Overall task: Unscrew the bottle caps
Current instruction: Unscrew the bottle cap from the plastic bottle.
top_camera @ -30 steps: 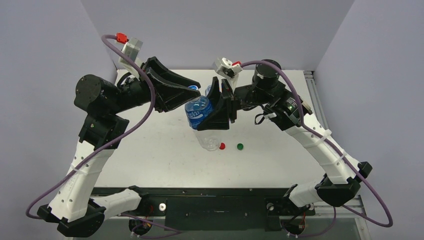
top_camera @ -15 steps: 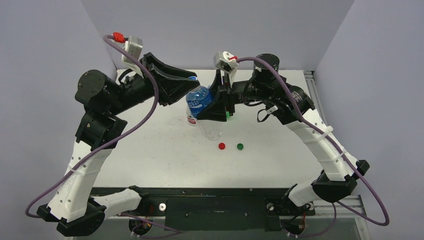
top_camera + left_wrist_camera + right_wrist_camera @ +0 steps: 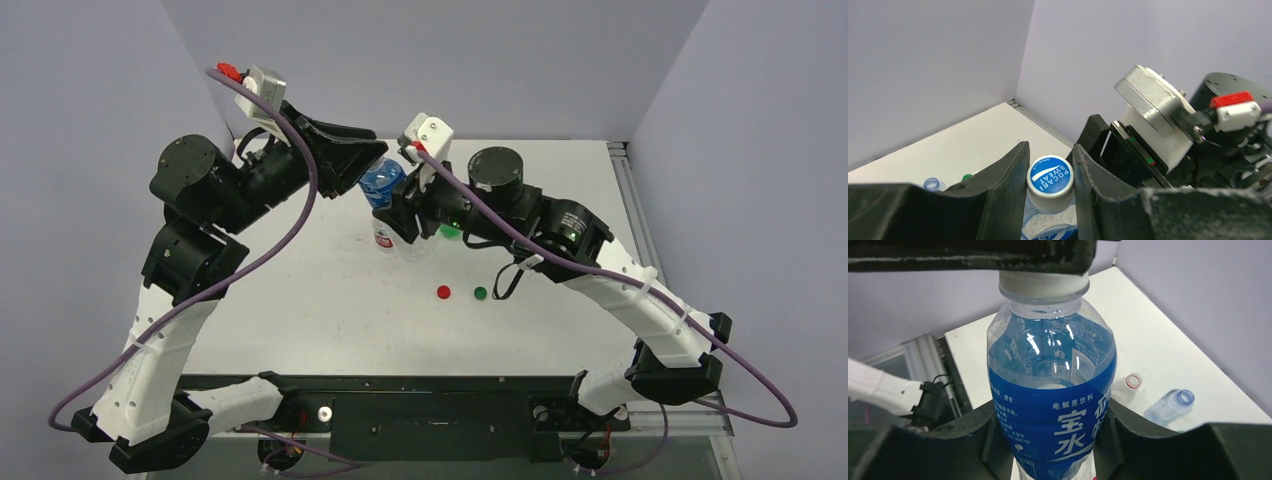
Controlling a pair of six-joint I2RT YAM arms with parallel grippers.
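Clear bottle (image 3: pixel 1053 390), blue label with white lettering, held above far middle of tabletop (image 3: pixel 300 300), right gripper (image 3: pixel 1050 440) clamped round label. White-sided blue cap (image 3: pixel 1050 176) on neck, pinched by left gripper (image 3: pixel 1050 155). Red cap (image 3: pixel 444 292), green cap (image 3: pixel 480 293) loose side by side mid-tabletop.

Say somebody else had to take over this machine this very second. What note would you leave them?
Left gripper: shut on the blue-and-white cap, which is on its bottle.
Right gripper: shut on the blue-label bottle, around its body.
Done: red cap and green cap lie loose on the table; a red-ringed bottle and a clear bottle sit open.
Left: twist this cap off. The white-sided cap is in view, on the held bottle.
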